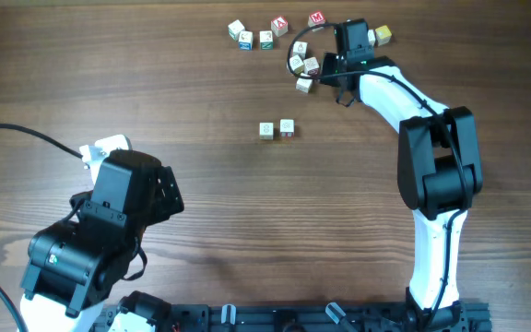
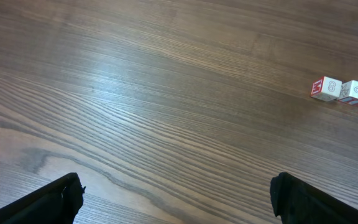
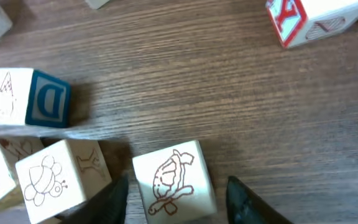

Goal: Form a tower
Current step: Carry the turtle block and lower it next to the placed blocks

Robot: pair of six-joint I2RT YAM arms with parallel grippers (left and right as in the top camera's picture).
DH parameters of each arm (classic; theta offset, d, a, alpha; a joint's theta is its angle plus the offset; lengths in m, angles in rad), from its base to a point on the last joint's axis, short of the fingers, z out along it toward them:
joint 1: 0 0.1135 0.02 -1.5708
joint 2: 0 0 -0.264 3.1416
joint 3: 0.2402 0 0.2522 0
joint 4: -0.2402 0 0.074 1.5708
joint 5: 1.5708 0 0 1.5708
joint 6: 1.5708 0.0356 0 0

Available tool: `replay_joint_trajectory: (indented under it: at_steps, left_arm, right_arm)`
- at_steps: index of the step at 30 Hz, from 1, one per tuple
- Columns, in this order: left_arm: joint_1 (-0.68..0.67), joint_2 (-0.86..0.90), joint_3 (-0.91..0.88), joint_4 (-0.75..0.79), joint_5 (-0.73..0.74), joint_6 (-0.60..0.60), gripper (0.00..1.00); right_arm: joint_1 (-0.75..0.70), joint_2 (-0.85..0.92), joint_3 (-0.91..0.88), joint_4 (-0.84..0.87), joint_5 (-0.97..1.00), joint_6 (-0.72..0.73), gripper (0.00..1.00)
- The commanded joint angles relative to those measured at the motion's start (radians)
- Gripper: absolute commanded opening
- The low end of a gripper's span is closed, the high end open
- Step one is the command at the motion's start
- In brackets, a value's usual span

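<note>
surface: dark brown wood-grain table (image 1: 247,212) | light: soft sheen on grain

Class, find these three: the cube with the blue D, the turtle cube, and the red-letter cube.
Blue D cube (image 3: 48,101): right wrist view, on its blue D face.
Turtle cube (image 3: 169,180): right wrist view, on the turtle drawing.
Red-letter cube (image 3: 288,22): right wrist view, on its red-printed face.

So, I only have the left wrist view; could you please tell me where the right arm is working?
Observer: At the far cluster of letter cubes; the right pincer straddles a cream wooden cube with a brown bird drawing.
Operator: Thanks, is it gripping?
Observer: I cannot tell; its fingers flank the cube closely.
Operator: Anything crowding it?
Observer: A cream wooden cube with a bee drawing sits close beside it.
</note>
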Motion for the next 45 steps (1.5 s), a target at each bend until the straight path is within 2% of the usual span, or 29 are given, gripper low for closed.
replay_joint_trajectory:
  at_steps: [1, 3, 5, 9, 12, 16, 20, 24, 29, 33, 37, 45]
  left_arm:
    - [0.006, 0.0, -0.003, 0.0, -0.002, -0.01, 1.0]
    - [0.006, 0.0, -0.003, 0.0, -0.002, -0.01, 1.0]
    - [0.006, 0.0, -0.003, 0.0, -0.002, -0.01, 1.0]
    - [0.006, 0.0, -0.003, 0.0, -0.002, -0.01, 1.0]
    - [0.006, 0.0, -0.003, 0.0, -0.002, -0.01, 1.0]
    - [0.006, 0.0, -0.003, 0.0, -0.002, -0.01, 1.0]
    - [0.006, 0.0, -0.003, 0.0, -0.002, -0.01, 1.0]
    - [0.006, 0.0, -0.003, 0.0, -0.002, -0.01, 1.0]
    - [0.006, 0.0, -0.003, 0.0, -0.002, -0.01, 1.0]
    - [0.006, 0.0, -0.003, 0.0, -0.002, -0.01, 1.0]
    - [0.006, 0.0, -0.003, 0.0, -0.002, -0.01, 1.0]
    - [0.006, 0.0, -0.003, 0.0, -0.002, -0.01, 1.0]
  right_arm:
    - [-0.002, 0.026, -0.01, 0.002, 0.023, -0.053, 0.37]
    - [-0.002, 0.026, -0.009, -0.006, 0.025, -0.053, 0.3]
    - [-0.002, 0.022, -0.006, -0.013, 0.034, -0.053, 0.27]
    - [-0.002, -0.04, -0.006, -0.084, 0.036, -0.053, 0.26]
    - [-0.001, -0.159, -0.006, -0.183, 0.033, -0.052, 0.26]
    - [0.001, -0.311, -0.006, -0.344, -0.073, -0.052, 0.26]
    - [0.009, -0.328, -0.036, -0.474, -0.161, -0.05, 0.26]
    - [0.028, -0.327, -0.122, -0.436, -0.161, -0.021, 0.26]
    - [0.042, -0.318, -0.269, -0.275, -0.173, 0.081, 0.25]
    - [0.093, -0.314, -0.332, -0.185, -0.183, 0.084, 0.25]
    - [0.151, -0.314, -0.338, -0.148, -0.153, 0.081, 0.27]
    - [0.16, -0.288, -0.341, -0.154, -0.154, 0.112, 0.28]
